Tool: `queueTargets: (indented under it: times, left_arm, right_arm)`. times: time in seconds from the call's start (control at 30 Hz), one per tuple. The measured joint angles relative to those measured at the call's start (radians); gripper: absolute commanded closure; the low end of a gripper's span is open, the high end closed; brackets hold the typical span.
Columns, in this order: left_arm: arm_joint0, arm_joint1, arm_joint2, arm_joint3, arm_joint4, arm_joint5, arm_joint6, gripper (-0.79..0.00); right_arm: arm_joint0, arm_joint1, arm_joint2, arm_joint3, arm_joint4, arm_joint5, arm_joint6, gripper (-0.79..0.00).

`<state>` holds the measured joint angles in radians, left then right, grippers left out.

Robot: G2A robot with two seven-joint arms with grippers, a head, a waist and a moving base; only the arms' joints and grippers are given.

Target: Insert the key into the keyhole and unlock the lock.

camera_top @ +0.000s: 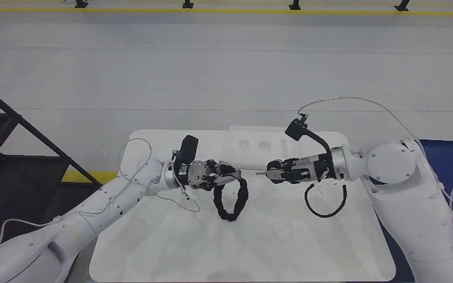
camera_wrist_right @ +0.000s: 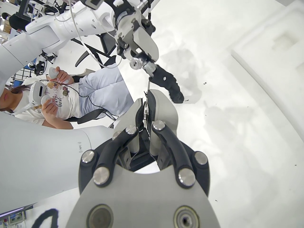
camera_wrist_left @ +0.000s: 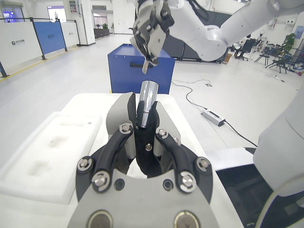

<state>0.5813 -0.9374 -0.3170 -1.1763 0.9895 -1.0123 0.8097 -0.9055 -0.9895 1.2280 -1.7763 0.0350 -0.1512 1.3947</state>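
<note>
Top view: the left gripper (camera_top: 221,173) clamps the lock (camera_top: 231,199), cable looping beside its jaws; facing it, the right gripper (camera_top: 272,172) pinches the key (camera_top: 262,172). Left wrist view: the lock's chrome cylinder (camera_wrist_left: 148,96) juts beyond the jaws, key tip just ahead (not touching). Right wrist view: the key projects from closed jaws toward the keyhole (camera_wrist_right: 135,64).

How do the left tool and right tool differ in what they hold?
The left tool grips the lock, a chrome cylinder; the right tool pinches the flat key. The left tool's fingers sit wider apart than the right tool's. Both hold something and face each other.
</note>
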Motion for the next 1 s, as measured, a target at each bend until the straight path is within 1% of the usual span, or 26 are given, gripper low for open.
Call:
queueTargets:
  times: [0.2, 0.77, 0.9, 1.0]
  left_arm:
    - [-0.019, -0.016, 0.023, -0.002, -0.117, 0.0, -0.002, 0.0]
    - [-0.018, -0.019, 0.022, 0.002, -0.122, 0.0, -0.002, 0.0]
    - [0.016, -0.02, -0.004, 0.0, -0.155, 0.038, -0.035, 0.0]
    - [0.032, -0.022, -0.032, 0.007, -0.138, 0.039, -0.041, 0.0]
  right_arm:
    - [-0.009, 0.012, 0.029, -0.038, 0.018, 0.053, 0.03, 0.0]
    - [-0.016, 0.012, 0.031, -0.041, 0.016, 0.055, 0.013, 0.0]
    - [-0.025, 0.018, 0.036, -0.06, -0.014, 0.082, -0.001, 0.0]
    - [-0.021, 0.024, 0.05, -0.08, -0.024, 0.104, 0.015, 0.0]
